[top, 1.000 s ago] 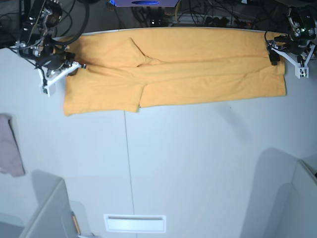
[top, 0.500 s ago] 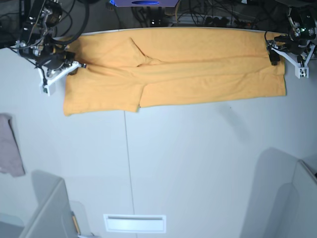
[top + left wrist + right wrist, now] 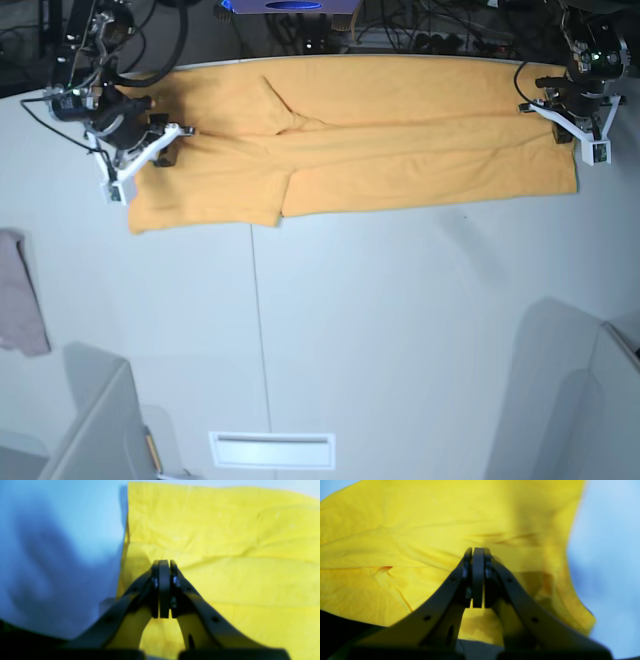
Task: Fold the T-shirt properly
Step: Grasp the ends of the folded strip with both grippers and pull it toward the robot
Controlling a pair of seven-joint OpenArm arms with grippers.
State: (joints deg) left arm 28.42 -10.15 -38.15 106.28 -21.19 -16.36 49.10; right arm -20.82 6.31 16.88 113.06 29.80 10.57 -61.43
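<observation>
A: Shirt (image 3: 350,135) spread long across the table's (image 3: 400,330) far edge, one lengthwise fold done. Pinch both ends evenly, keep taut.

B: Left gripper (image 3: 163,590) and right gripper (image 3: 477,580) pressed closed, empty, over cloth. Both moved inward onto the shirt since earlier.

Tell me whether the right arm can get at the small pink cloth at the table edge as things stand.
Probably not straight away. The right end effector sits shut over the T-shirt, and the pink cloth lies apart from it with bare table between; reach is uncertain.
</observation>
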